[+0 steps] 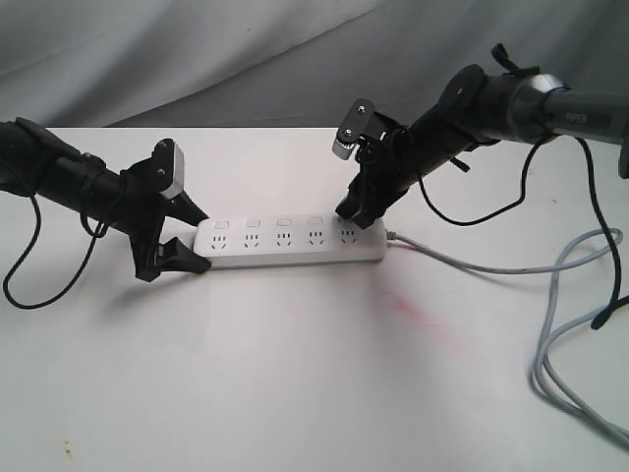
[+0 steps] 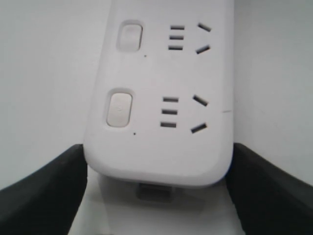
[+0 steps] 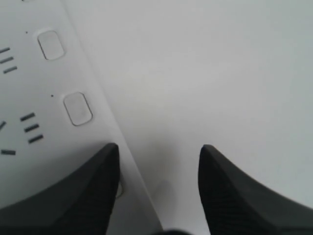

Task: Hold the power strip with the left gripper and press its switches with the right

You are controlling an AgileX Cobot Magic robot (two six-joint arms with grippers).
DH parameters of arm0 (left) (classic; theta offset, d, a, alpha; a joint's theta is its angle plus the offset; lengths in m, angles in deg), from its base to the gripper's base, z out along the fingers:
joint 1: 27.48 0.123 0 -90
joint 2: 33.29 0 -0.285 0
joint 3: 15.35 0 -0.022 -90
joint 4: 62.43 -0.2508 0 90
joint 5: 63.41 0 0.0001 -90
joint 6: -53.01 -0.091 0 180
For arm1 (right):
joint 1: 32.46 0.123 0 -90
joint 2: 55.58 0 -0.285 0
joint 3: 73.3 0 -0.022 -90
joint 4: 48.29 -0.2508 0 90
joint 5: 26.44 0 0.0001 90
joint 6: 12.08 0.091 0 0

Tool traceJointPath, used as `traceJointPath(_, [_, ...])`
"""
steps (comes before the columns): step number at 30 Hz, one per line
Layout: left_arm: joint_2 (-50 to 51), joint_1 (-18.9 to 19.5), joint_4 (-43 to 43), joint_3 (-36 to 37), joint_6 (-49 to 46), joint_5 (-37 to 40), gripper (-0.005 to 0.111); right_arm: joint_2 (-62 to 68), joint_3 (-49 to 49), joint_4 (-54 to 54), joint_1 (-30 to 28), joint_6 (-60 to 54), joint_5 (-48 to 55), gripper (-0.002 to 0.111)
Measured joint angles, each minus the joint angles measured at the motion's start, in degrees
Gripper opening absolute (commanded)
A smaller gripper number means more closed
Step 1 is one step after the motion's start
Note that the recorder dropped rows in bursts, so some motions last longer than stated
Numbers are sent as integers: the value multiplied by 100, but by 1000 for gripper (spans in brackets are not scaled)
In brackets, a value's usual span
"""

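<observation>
The white power strip (image 1: 290,243) lies across the middle of the table, its switches (image 1: 284,222) in a row along the far side. My left gripper (image 1: 189,236) is shut on the strip's left end. In the left wrist view its fingers (image 2: 44,191) press both sides of the rounded end (image 2: 156,161). My right gripper (image 1: 356,211) reaches down onto the strip's right end, covering the last switch. In the right wrist view it (image 3: 159,147) stands open: one fingertip (image 3: 98,181) rests on the strip over a partly hidden switch (image 3: 119,190), the other hangs over bare table. Two more switches (image 3: 78,108) show beyond.
The grey cord (image 1: 462,261) leaves the strip's right end and loops (image 1: 580,324) at the table's right side, beside a black cable (image 1: 614,285). A faint pink smear (image 1: 418,315) marks the table in front. Grey cloth hangs behind the far edge (image 1: 246,128).
</observation>
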Motion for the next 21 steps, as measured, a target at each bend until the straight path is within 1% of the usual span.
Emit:
traceJointPath(7, [0, 0, -11, 0, 0, 0, 66, 0, -22, -112, 35, 22, -41, 48])
traceJointPath(12, [0, 0, -11, 0, 0, 0, 66, -168, 37, 12, 49, 22, 9, 48])
traceJointPath(17, [0, 0, -11, 0, 0, 0, 66, -566, 106, 228, 63, 8, 219, 48])
traceJointPath(21, [0, 0, -11, 0, 0, 0, 66, -1134, 106, 273, 63, 37, 401, 48])
